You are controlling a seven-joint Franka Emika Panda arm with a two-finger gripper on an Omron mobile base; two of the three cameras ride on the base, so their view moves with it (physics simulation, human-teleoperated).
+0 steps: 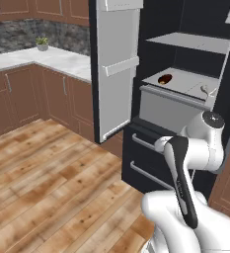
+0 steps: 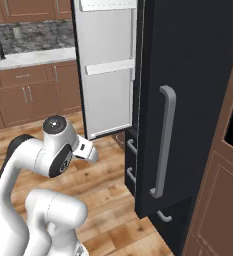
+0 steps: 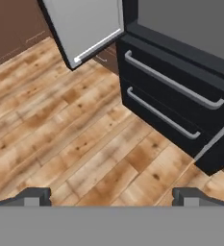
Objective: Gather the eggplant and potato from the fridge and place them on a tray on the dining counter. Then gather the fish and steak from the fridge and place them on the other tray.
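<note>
Held folded in front of the fridge [image 1: 185,74], above the level of its two drawers, the arm is risking a knock against the open left door's [image 1: 115,69] lower corner or the drawer handles [image 3: 173,82] as the base is driving and turning toward the fridge. A small brown item [image 1: 165,79], possibly the steak, is lying near the left edge of the lower shelf [image 1: 185,81]. The gripper [image 3: 111,196] is hanging fully spread and empty above the wood floor [image 3: 60,134], touching nothing.

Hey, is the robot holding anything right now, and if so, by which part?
Nothing is held. The end effector is open, its fingertips wide apart over bare wood floor in front of the fridge.
</note>
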